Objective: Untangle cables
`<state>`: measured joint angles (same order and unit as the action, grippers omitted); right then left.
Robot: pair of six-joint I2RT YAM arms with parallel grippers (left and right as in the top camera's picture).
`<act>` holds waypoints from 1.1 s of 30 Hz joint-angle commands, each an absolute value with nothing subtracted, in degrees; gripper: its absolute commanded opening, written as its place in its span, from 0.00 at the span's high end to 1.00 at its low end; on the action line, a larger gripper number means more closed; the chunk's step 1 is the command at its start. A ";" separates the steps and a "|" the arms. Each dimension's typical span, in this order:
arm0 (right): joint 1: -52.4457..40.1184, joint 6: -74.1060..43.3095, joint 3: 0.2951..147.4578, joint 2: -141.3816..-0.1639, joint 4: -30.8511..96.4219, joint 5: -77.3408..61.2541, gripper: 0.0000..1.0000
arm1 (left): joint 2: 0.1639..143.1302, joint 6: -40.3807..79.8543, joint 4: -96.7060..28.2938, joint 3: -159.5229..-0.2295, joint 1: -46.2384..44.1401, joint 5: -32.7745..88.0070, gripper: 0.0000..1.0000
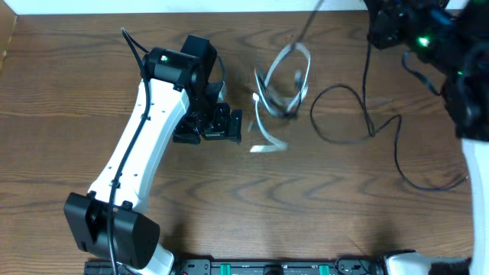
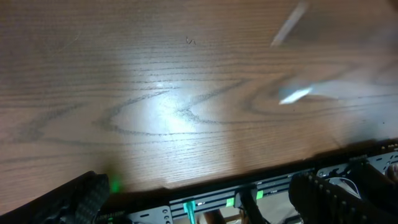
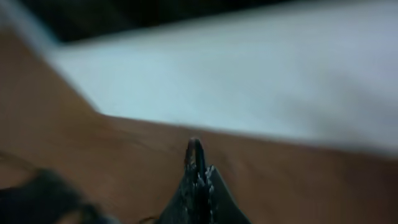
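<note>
Wood table point(image 1: 69, 69) fills your views. L arm point(image 1: 137, 145) reaches across it. L pincer point(image 1: 233, 126) is released, jaws wide, nothing btwn them. R pincer point(image 3: 199, 163) is clenched; can't tell if it pinches anything. Black cable point(image 1: 370, 114) loops on the wood well past L pincer's tips. White cable point(image 1: 267, 145), blurred, sits just off those tips, not touching.
</note>
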<state>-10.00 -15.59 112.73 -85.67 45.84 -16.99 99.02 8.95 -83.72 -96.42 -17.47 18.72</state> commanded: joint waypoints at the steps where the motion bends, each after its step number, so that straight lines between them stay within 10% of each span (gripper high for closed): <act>1: -10.17 -22.50 112.44 -90.91 48.93 -4.47 0.99 | 99.24 8.21 -83.90 -96.49 -17.61 18.11 0.02; 10: -7.84 -30.74 113.75 -90.67 23.90 -37.98 0.98 | 99.24 8.21 -83.90 -96.49 -17.61 18.11 0.02; 21: -9.96 -33.87 113.82 -91.29 46.02 -12.56 0.99 | 99.24 8.21 -83.90 -96.49 -17.61 18.11 0.02; 33: -8.10 -17.72 113.97 -90.80 34.37 -27.22 0.99 | 99.24 8.21 -83.90 -96.49 -17.61 18.11 0.02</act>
